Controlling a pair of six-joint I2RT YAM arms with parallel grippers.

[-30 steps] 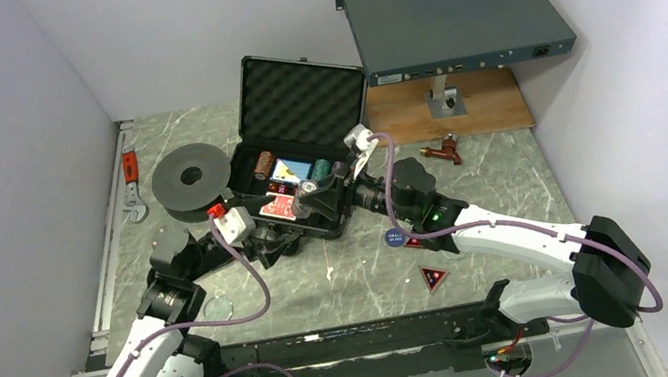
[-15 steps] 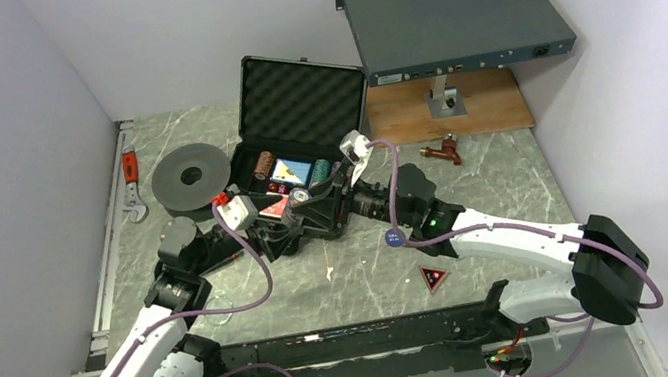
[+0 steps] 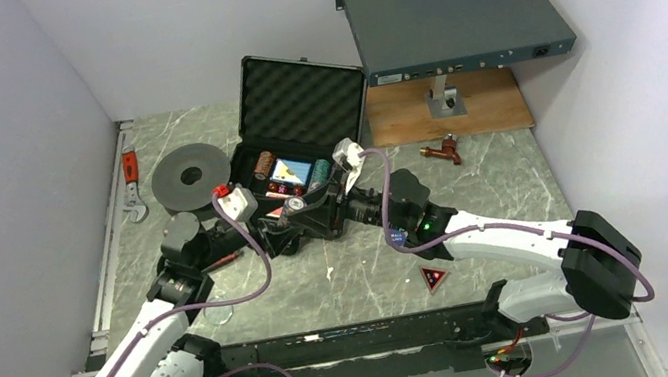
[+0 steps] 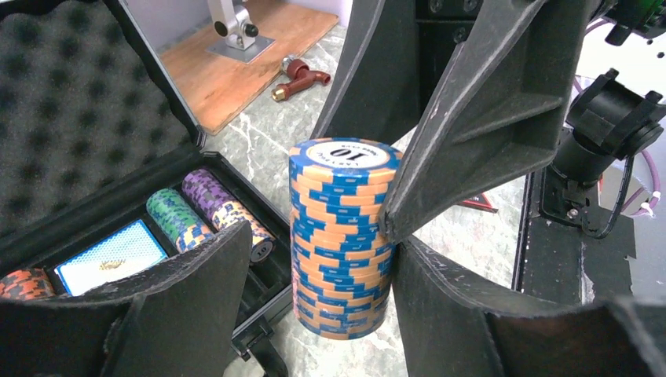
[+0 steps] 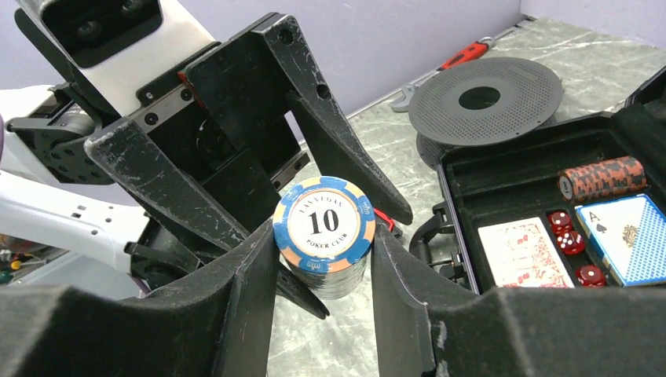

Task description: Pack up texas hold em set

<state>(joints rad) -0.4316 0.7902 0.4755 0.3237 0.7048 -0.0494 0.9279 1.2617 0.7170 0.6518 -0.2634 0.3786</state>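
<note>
A blue-and-orange poker chip stack (image 5: 323,228) marked 10 is held off the table, with my right gripper (image 5: 323,236) shut on its sides. My left gripper (image 4: 322,243) is open around the same stack (image 4: 342,236): its right finger lies against the chips and a gap shows on the left. Both grippers meet just in front of the open black briefcase (image 3: 301,102). The tray holds green chips (image 4: 177,216), purple chips (image 4: 216,206), a red-black stack (image 5: 603,177), a blue deck (image 5: 624,236), a red deck (image 5: 525,251) and red dice (image 5: 561,220). A triangular marker (image 3: 433,279) lies on the table.
A grey rack-mount box (image 3: 456,22) stands at the back right above a wooden board (image 3: 489,108). A dark round spool (image 3: 191,176) and a wrench (image 3: 133,190) lie at the left. A red-brown pipe fitting lies right of the case.
Both arms have shifted only slightly. My left gripper has come in around the stack that the right gripper holds, and its jaws have narrowed.
</note>
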